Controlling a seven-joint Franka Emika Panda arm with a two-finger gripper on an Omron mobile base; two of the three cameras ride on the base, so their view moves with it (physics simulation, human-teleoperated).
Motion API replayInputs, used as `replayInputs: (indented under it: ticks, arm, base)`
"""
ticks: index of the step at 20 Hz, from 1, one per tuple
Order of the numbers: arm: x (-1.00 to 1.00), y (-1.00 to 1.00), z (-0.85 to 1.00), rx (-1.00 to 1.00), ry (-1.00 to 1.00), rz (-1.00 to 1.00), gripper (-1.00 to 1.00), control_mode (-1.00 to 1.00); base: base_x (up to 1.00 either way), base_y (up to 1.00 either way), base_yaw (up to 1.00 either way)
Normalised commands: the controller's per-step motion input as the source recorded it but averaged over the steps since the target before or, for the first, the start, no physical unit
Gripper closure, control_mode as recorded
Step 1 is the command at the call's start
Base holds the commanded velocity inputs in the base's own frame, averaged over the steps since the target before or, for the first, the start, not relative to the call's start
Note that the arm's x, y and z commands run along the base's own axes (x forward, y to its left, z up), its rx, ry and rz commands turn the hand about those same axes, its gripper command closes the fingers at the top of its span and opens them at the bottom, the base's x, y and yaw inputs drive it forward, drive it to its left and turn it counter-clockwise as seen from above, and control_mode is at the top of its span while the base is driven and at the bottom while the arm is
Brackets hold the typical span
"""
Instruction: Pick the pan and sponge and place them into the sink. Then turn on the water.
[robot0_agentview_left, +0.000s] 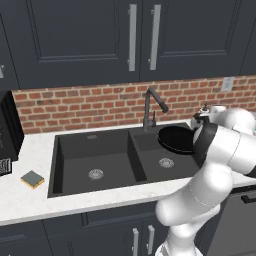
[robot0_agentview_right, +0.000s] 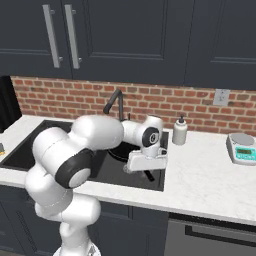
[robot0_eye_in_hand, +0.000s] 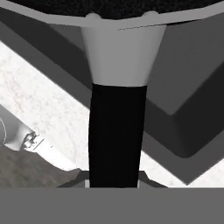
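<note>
The black pan (robot0_agentview_left: 177, 139) hangs tilted over the right basin of the dark double sink (robot0_agentview_left: 55, 165), just right of the gooseneck faucet (robot0_agentview_left: 150, 107). My gripper (robot0_agentview_right: 148, 171) is shut on the pan's thin dark handle (robot0_eye_in_hand: 116, 135) above the sink's front right corner. In the hand view the handle runs up from the gripper (robot0_eye_in_hand: 114, 177) to the pan's rim (robot0_eye_in_hand: 109, 11), with a sink wall (robot0_eye_in_hand: 192, 87) beyond. The sponge (robot0_agentview_left: 32, 179), grey-green over yellow, lies on the white counter left of the sink. No stream comes from the faucet (robot0_agentview_right: 114, 102).
A white soap bottle (robot0_agentview_right: 179, 131) stands behind the sink's right end, and a small scale (robot0_agentview_right: 241, 146) sits further right. A black appliance (robot0_agentview_left: 7, 130) stands at the far left. Dark cabinets hang above the brick backsplash.
</note>
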Motion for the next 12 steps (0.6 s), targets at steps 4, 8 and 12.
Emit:
replayInputs:
  ticks: [4, 8, 12]
  arm:
    - [0.26, 0.15, -0.37, 0.00, -0.07, -0.14, 1.00, -1.00]
    - [0.38, 0.14, -0.17, 0.00, -0.03, -0.06, 1.00, -1.00]
    - [0.49, 0.13, -0.12, -0.01, 0.00, 0.04, 1.00, -1.00]
  base:
    - [0.00, 0.00, 0.00]
    - [0.00, 0.00, 0.00]
    - [0.00, 0.00, 0.00]
